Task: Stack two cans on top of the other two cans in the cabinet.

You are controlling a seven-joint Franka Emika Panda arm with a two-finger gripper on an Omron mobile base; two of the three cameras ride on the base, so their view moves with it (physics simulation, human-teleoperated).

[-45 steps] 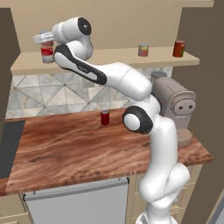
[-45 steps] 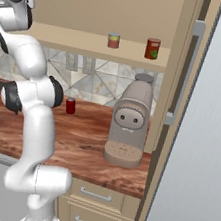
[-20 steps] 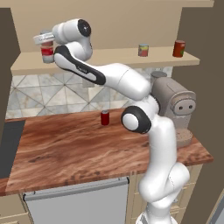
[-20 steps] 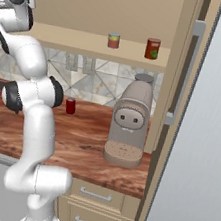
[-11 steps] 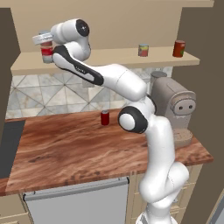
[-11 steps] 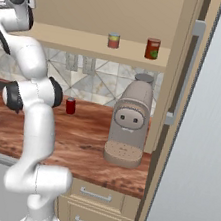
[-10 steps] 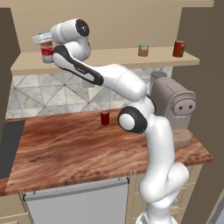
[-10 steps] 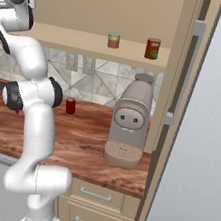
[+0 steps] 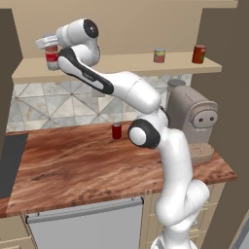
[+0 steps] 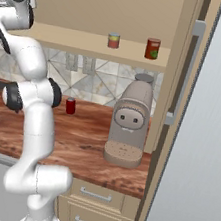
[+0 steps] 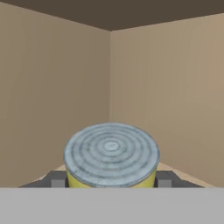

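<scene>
The pincer (image 11: pixel 111 181) was clamped on the yellow-labelled can (image 11: pixel 111 153), its grey lid at 12 o'clock between both fingertips (image 11: pixel 57 179).

1. Setting: a rendered home kitchen.
2. Counter (image 9: pixel 82 165): a wood-grain worktop running along the wall, with beige drawers (image 10: pixel 101 198) with bar handles beneath it.
3. Backsplash (image 9: pixel 63 102): grey tiles in a triangle pattern behind the counter.
4. Coffee machine (image 10: pixel 128 123): a tan pod brewer standing on the counter's right end.
5. Cabinet (image 9: pixel 126 62): a beige open-fronted wall unit above the backsplash, its shelf bearing food cans (image 10: pixel 152 49).
6. Dishwasher (image 9: pixel 85 226): a grey front panel set under the counter.
7. Fridge (image 10: pixel 203 147): a tall pale door with a vertical handle at the right.
</scene>
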